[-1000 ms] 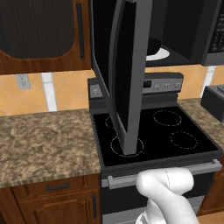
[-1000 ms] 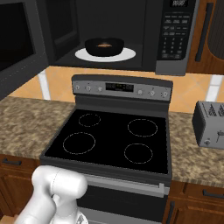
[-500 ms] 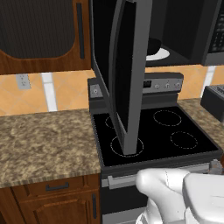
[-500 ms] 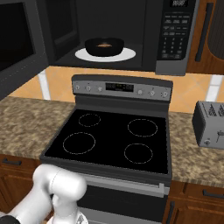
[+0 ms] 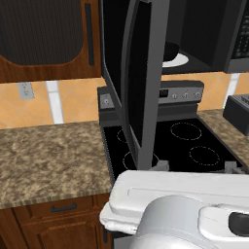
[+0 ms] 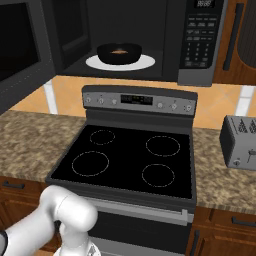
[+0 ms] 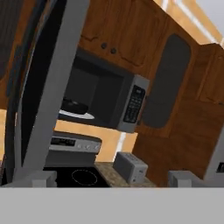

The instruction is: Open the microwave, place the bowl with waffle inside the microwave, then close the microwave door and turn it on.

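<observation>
The microwave [image 6: 200, 35] hangs above the stove with its cavity exposed. The microwave door [image 5: 146, 82] stands swung far out to the left, and its grey bar handle [image 7: 52, 96] runs up the near edge. Inside, the black bowl [image 6: 119, 53] rests on a white turntable plate [image 6: 142, 62], with the waffle [image 6: 119, 50] just showing in it. The bowl [image 7: 73, 106] also appears past the door in the hand view. My gripper [image 7: 113, 179] is open and holds nothing. It sits low in front of the stove, right of the door's edge, well below the microwave.
A black glass-top stove [image 6: 130, 160] with a knob panel lies directly below the microwave. A silver toaster [image 6: 241, 142] stands on the granite counter to the right. More counter [image 5: 48, 151] stretches left, under a wooden cabinet [image 5: 44, 34].
My arm has swung so the hand now lies flat across the lower right of the left base view. Door, bowl and waffle have not moved.
</observation>
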### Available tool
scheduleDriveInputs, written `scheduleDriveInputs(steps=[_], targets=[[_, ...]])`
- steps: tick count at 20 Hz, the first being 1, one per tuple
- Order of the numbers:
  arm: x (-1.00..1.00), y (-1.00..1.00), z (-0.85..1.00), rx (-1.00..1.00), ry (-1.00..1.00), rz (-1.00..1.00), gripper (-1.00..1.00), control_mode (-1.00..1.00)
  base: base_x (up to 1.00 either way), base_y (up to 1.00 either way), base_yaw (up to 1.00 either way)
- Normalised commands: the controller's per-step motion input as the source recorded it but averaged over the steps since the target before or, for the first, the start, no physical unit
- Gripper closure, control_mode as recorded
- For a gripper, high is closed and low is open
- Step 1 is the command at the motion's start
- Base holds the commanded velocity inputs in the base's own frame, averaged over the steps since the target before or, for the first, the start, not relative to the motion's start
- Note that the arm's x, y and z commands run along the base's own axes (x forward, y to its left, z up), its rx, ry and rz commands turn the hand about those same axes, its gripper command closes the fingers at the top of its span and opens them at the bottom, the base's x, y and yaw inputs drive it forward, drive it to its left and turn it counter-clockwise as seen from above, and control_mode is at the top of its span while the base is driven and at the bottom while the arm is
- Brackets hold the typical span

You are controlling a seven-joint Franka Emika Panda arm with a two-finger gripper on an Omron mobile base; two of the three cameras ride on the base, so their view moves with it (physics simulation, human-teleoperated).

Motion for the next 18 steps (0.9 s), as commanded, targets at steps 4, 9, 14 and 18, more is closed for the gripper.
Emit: scheduleDriveInputs(steps=[4,9,14,18], targets=[[0.84,0.03,-0.16,-0.17,0.03,-0.13,-1.0,-1.0,0.0,0.0,0.0],[0.91,0.0,-0.34,-0.15,0.03,-0.12,-1.0,-1.0,0.0,0.0,0.0],[0.64,0.0,-0.17,-0.22,0.01,-0.13,-1.0,-1.0,0.0,0.0,0.0],[0.37,0.0,-0.22,-0.25,-0.02,-0.15,-1.0,-1.0,0.0,0.0,0.0]])
